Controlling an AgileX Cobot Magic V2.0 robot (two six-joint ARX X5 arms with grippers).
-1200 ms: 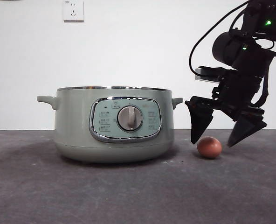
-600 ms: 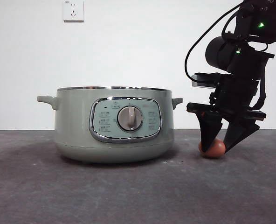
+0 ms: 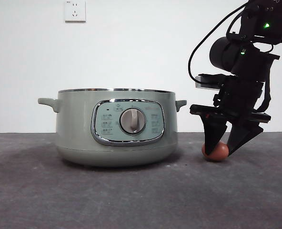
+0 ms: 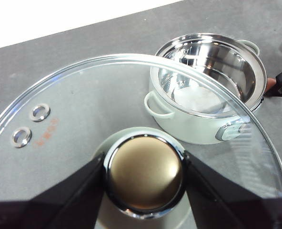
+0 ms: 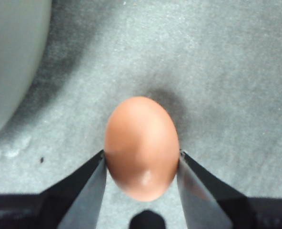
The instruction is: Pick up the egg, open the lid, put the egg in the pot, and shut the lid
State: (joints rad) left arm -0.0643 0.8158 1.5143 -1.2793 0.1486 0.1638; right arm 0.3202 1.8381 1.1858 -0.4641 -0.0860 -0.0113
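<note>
The reddish-brown egg (image 3: 216, 151) lies on the grey table just right of the sage-green pot (image 3: 115, 125). My right gripper (image 3: 220, 144) stands over it with its jaws shut on the egg (image 5: 141, 147), one on each side. The pot is open; its steel inside shows in the left wrist view (image 4: 212, 81). My left gripper (image 4: 143, 174) is shut on the lid's knob (image 4: 144, 175) and holds the glass lid (image 4: 84, 109) high above the table, out of the front view.
A white wall with a socket (image 3: 75, 10) stands behind the table. The pot's side handle (image 3: 181, 103) is close to the right arm. The grey table (image 3: 141, 195) stretches in front of the pot.
The right gripper came down around the egg and its jaws closed on it. The egg shifted slightly. The pot has not moved.
</note>
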